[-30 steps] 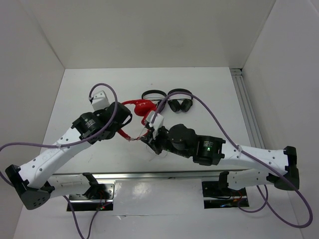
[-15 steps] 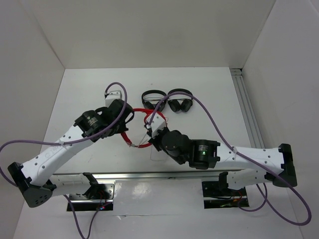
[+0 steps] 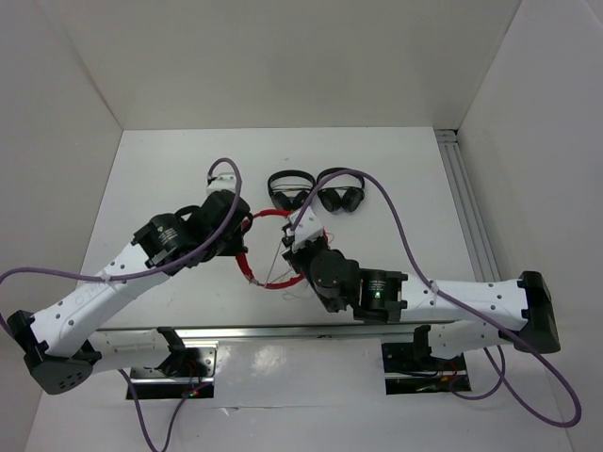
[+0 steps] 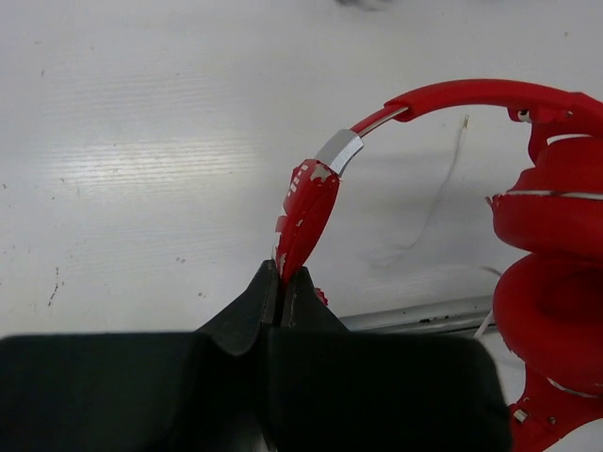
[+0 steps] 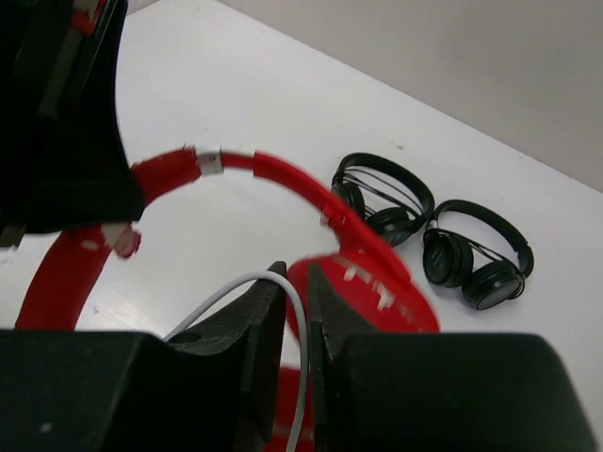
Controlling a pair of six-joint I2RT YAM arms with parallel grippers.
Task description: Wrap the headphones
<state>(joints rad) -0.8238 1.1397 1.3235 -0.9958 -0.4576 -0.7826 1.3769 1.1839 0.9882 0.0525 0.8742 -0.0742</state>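
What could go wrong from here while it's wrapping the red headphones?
1. The left jaws pinch only the thin, flaking end of the headband of the headphones, so it may slip out or shed more coating.
2. The right jaws are opening around the thin white cable; it might slide free.
3. Two black headphones lie close behind; a wide swing could knock them.
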